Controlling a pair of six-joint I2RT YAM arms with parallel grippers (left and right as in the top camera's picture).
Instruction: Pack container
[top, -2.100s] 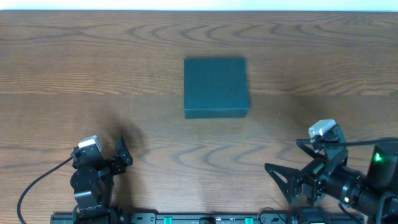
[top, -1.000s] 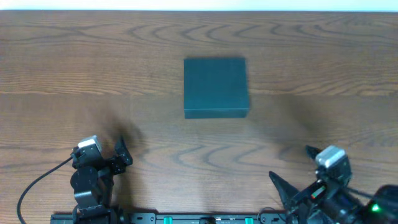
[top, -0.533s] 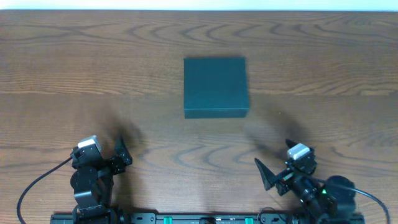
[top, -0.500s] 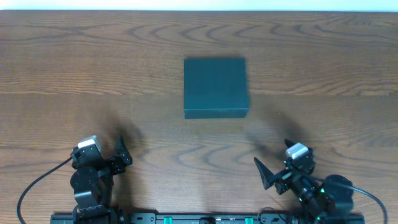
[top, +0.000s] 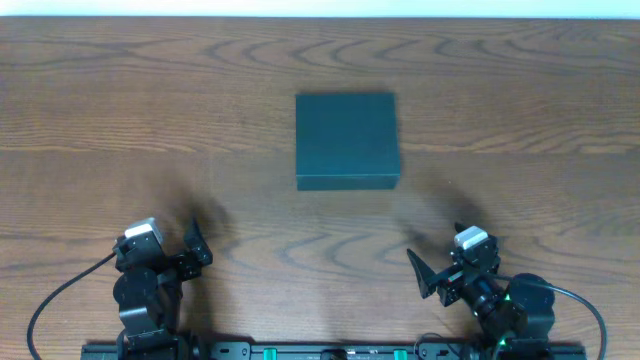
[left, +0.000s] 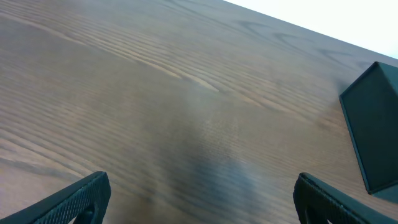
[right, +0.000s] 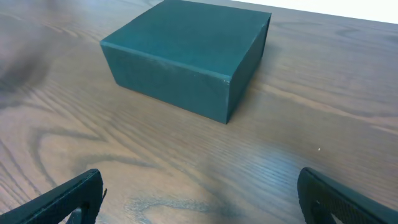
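The container (top: 347, 140) is a dark, roughly square box with its lid shut, lying on the wooden table a little above the middle. It also shows in the right wrist view (right: 186, 56) and at the right edge of the left wrist view (left: 373, 124). My left gripper (top: 196, 245) is open and empty near the front left edge; its fingertips show wide apart in the left wrist view (left: 199, 199). My right gripper (top: 440, 262) is open and empty at the front right, facing the container from a distance; it also shows in the right wrist view (right: 199, 199).
The wooden table (top: 150, 120) runs to a pale back edge at the top. A rail with both arm bases (top: 320, 350) lines the front edge.
My right arm has drawn back from the far right to the front edge and swung left to face the container. The left arm and the container have not moved.
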